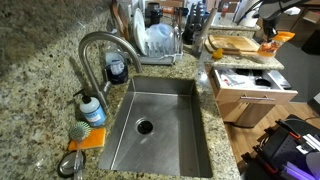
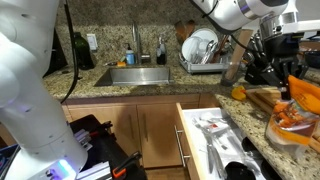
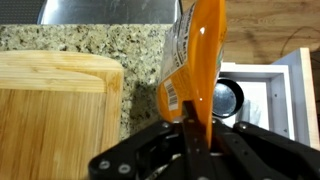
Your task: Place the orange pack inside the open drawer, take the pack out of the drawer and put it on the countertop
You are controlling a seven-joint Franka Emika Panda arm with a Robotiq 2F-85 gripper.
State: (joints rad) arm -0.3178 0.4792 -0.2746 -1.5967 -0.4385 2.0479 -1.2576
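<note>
In the wrist view, a wooden cutting board (image 3: 55, 115) lies at the left on the speckled tabletop (image 3: 110, 40). Right of it, the jaws are closed on one end of the orange pack (image 3: 197, 60), held over the tabletop's edge. The open drawer (image 3: 275, 90) is at the right.

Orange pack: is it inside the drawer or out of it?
Out. The end effector is shut on the orange pack, holding it up in the air; the open drawer shows behind it.
</note>
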